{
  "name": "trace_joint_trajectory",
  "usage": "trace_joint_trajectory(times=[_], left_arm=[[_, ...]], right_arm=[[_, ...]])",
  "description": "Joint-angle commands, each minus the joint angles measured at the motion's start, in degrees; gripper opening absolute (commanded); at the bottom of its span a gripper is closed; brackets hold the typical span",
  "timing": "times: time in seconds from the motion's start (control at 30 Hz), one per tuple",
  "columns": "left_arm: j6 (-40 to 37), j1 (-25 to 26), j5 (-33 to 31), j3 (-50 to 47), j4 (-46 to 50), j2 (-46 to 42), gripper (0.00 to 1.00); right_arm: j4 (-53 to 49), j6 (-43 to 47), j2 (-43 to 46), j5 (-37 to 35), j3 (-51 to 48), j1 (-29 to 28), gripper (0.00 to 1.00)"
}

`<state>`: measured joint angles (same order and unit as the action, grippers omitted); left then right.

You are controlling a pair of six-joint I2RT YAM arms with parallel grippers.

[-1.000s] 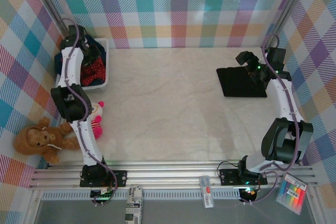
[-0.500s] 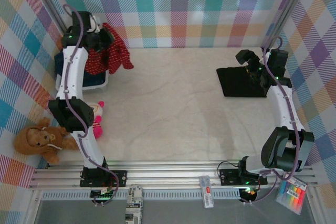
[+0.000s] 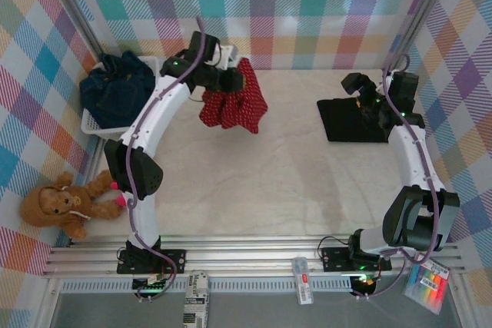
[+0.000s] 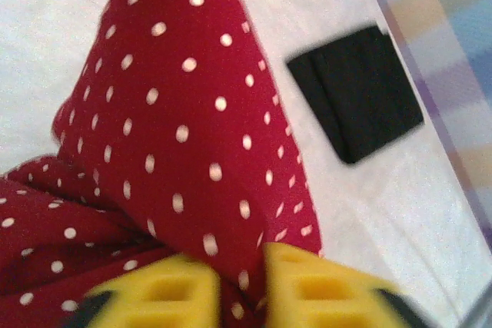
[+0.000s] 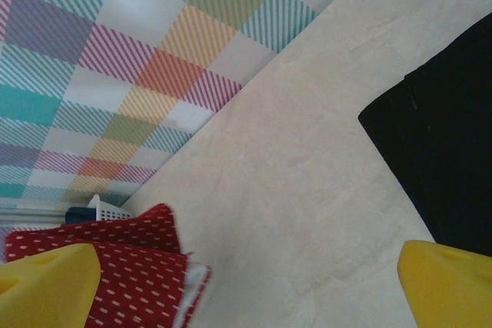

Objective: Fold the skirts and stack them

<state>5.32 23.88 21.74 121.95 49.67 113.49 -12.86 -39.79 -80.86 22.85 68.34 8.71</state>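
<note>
The left arm reaches out over the far side of the table [image 3: 254, 190], and the left tool [image 3: 234, 80] is closed on the red dotted skirt [image 3: 231, 104], which hangs from it in a loose, bunched drape. In the left wrist view the two yellow fingers [image 4: 154, 297] of that tool [image 4: 238, 289] stand close together with a fold of the red dotted skirt [image 4: 177, 136] caught between them, and the rest of the cloth falls away below. From above it is hard to tell whether the lowest hem touches the table or hangs just clear of it. The black skirt [image 3: 354, 120] lies folded flat in a neat rectangle on the right side of the table, well apart from the red one; it also shows in the left wrist view [image 4: 357, 90]. The right tool [image 3: 363, 94] hovers over the far edge of the black skirt with its jaws spread wide and nothing in them; in its own view [image 5: 246, 286] the yellow fingers [image 5: 450, 282] sit at opposite lower corners, with the black skirt [image 5: 446, 151] on the right. The denim skirts [image 3: 115, 86] lie heaped in the white basket [image 3: 104, 124] at the far left. A brown plush toy [image 3: 58, 205] and a pink plush toy [image 3: 115, 193] lie near the left arm's base.
</note>
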Motion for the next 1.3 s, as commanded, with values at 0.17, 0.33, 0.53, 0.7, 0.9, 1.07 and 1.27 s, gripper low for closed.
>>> trace_joint_trajectory(times=[0.17,0.33,0.53,0.7,0.9,1.07,1.27], left_arm=[[-7.81,0.1,2.59,-15.0,-5.41,-7.29,1.0],[0.7,-0.68,-0.71,-20.87,-10.17,-7.56,1.0],[8.69,-0.81,-8.02,-23.78,-11.0,-5.25,1.0],[16.38,-2.37,-9.83,-26.46,-13.27,-3.6,1.0],[19.74,-3.49,-7.59,-29.17,-15.35,-3.1,1.0],[20.02,-3.62,-7.6,-30.21,-14.94,-3.19,1.0],[22.69,-3.66,-6.67,-32.55,-16.63,-2.68,1.0]], right_arm=[[2.63,4.13,-4.68,4.48,0.52,-6.17,0.99],[1.12,5.35,-9.24,2.09,3.15,-11.35,0.99],[4.32,6.33,-13.84,2.4,2.8,-17.75,0.99],[4.91,8.63,-16.21,-2.2,1.63,-21.17,0.99],[1.87,9.98,-17.23,-8.22,1.51,-21.17,0.99],[4.53,11.37,-17.17,-8.58,-0.66,-21.07,0.99],[9.09,14.06,-19.34,-9.8,-3.1,-21.01,0.99]])
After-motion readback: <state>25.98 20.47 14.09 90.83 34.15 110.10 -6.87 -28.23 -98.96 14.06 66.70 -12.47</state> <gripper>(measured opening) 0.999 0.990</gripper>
